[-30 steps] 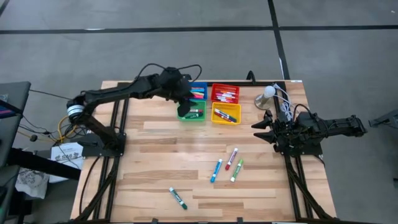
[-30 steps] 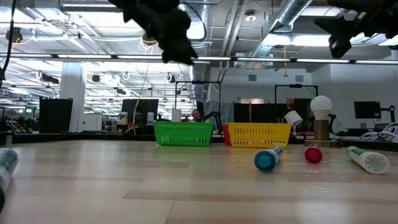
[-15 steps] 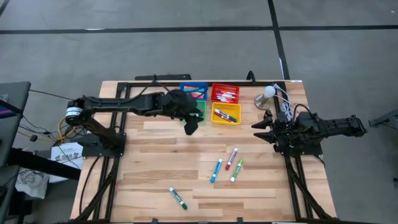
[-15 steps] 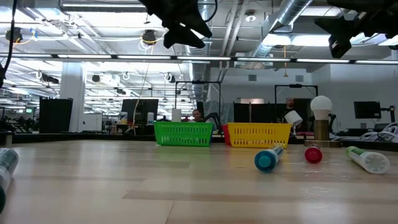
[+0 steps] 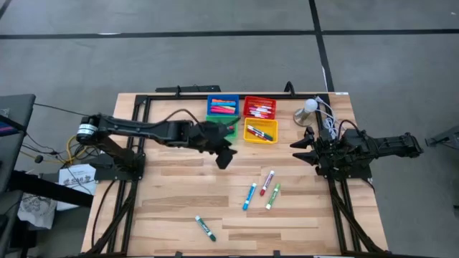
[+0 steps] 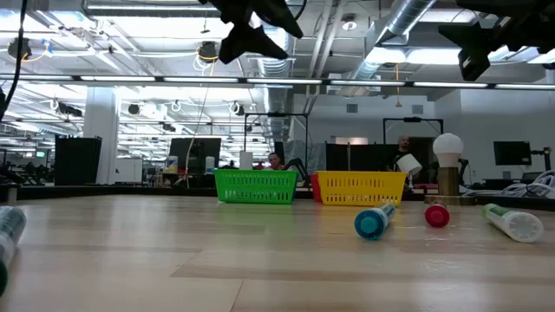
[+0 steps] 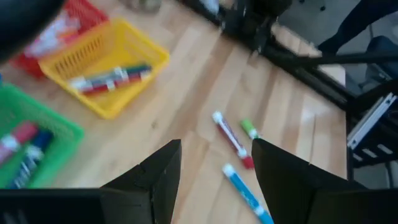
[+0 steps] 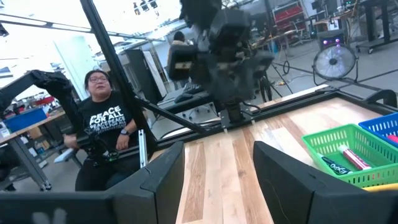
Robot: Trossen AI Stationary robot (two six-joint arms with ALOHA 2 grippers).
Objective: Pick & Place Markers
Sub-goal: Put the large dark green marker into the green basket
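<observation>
Four markers lie flat on the wooden table: a blue one (image 5: 249, 196), a pink-red one (image 5: 267, 182), a green-capped white one (image 5: 273, 196) and a green one (image 5: 205, 228) close to the near edge. More markers lie in the blue (image 5: 223, 106), red (image 5: 259, 107), green (image 5: 231, 123) and yellow (image 5: 260, 131) bins at the far side. My left gripper (image 5: 224, 159) hangs open and empty above the table, just near-side of the green bin. Its wrist view looks down on the three middle markers (image 7: 231, 139). My right gripper (image 5: 297, 146) waits open at the right edge.
A small lamp with a white bulb (image 5: 308, 109) and white cables stand at the far right corner. Black frame rails run along the table's left, right and far sides. A person (image 8: 102, 124) sits beyond the table's left side. Bare wood lies between the bins and the loose markers.
My left gripper has swung from above the green bin toward the table's near edge, staying high, and its wrist has rolled. It now hangs over bare wood between the bins and the loose markers. Its finger gap looks unchanged.
</observation>
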